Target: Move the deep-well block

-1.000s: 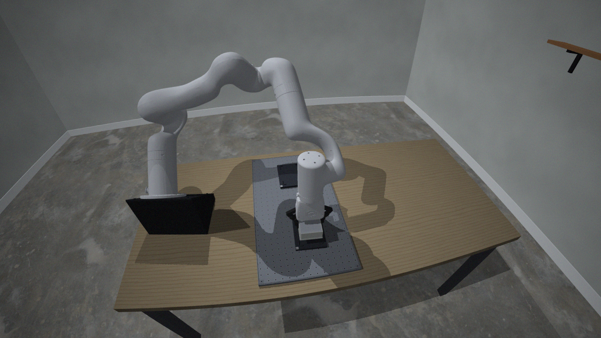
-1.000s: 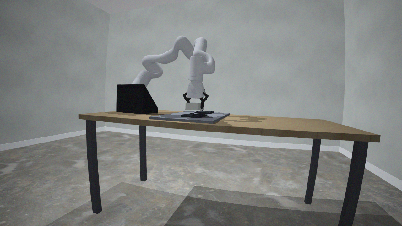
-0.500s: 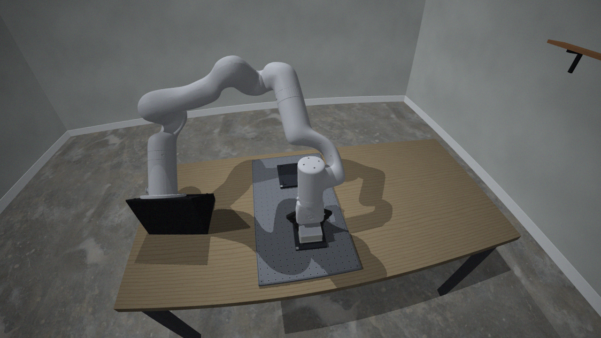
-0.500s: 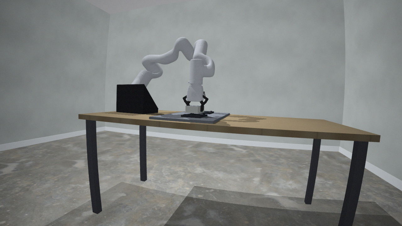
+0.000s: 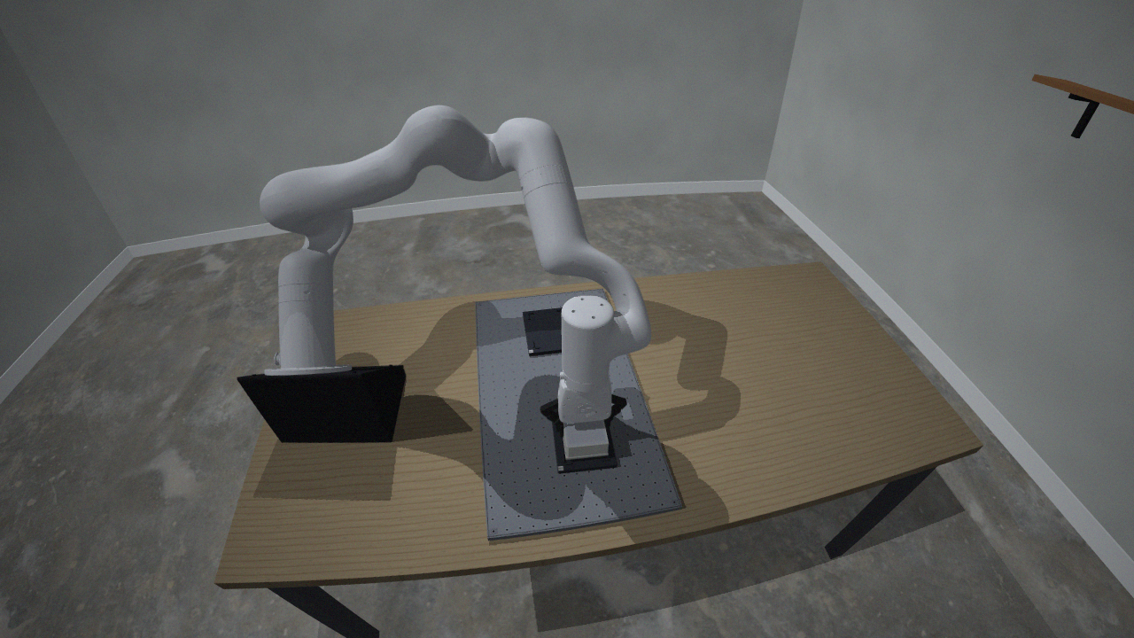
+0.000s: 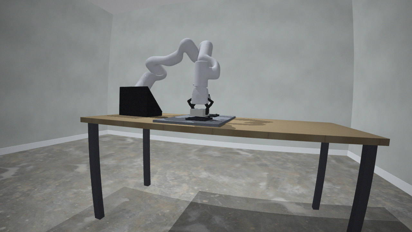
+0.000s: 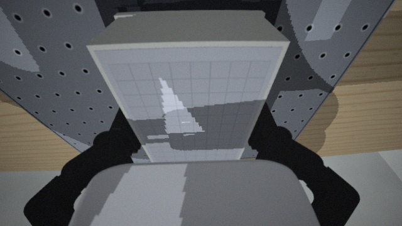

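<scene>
My gripper [image 5: 584,418] is shut on the white 96-well deep-well block [image 5: 586,440] and holds it by its two long sides. In the wrist view the block [image 7: 188,94] is the right way up, its well grid facing me, with the black fingers on either side. The block hangs level right over the near black plate nest N2 [image 5: 588,462]. In the side view the block's bottom [image 6: 198,112] is at or just above that nest [image 6: 197,118]; I cannot tell whether they touch. The far nest N1 [image 5: 542,331] is empty.
Both nests stand on a grey perforated baseplate [image 5: 555,492] on the wooden table [image 5: 793,380]. A black wedge-shaped box [image 5: 329,400] covers the arm's base at the table's left. A small shelf [image 5: 1082,98] hangs on the right wall.
</scene>
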